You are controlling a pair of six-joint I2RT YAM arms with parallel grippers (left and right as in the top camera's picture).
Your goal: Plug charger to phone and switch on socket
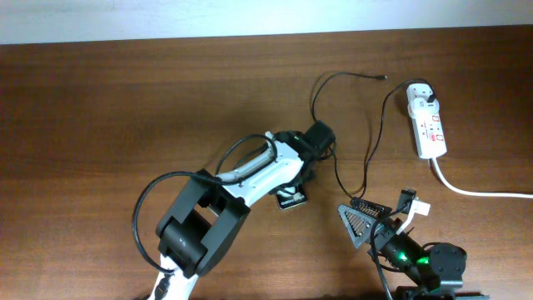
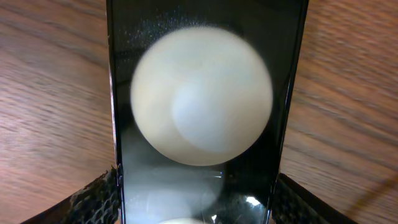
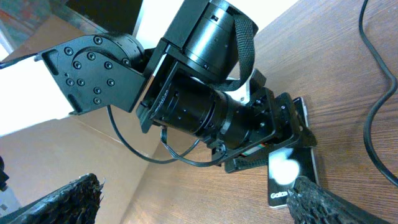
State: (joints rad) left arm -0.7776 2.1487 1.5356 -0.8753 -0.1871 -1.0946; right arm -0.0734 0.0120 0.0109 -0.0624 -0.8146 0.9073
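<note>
The phone (image 1: 291, 200) lies flat on the wooden table, black with white spots and white lettering. It fills the left wrist view (image 2: 199, 93) and shows in the right wrist view (image 3: 287, 177). My left gripper (image 1: 296, 185) stands over it, and its fingers (image 2: 199, 208) press on the phone's two long edges. The charger cable (image 1: 371, 142) loops across the table; its connector tip (image 1: 383, 77) lies free at the back. Its white plug adapter (image 1: 425, 94) sits in the socket (image 1: 430, 132). My right gripper (image 1: 385, 215) is open and empty (image 3: 199, 199), right of the phone.
The socket's thick white cord (image 1: 475, 191) runs off to the right edge. The left arm (image 3: 205, 106) fills the space left of my right gripper. A bend of black cable (image 3: 373, 124) lies just right of the phone.
</note>
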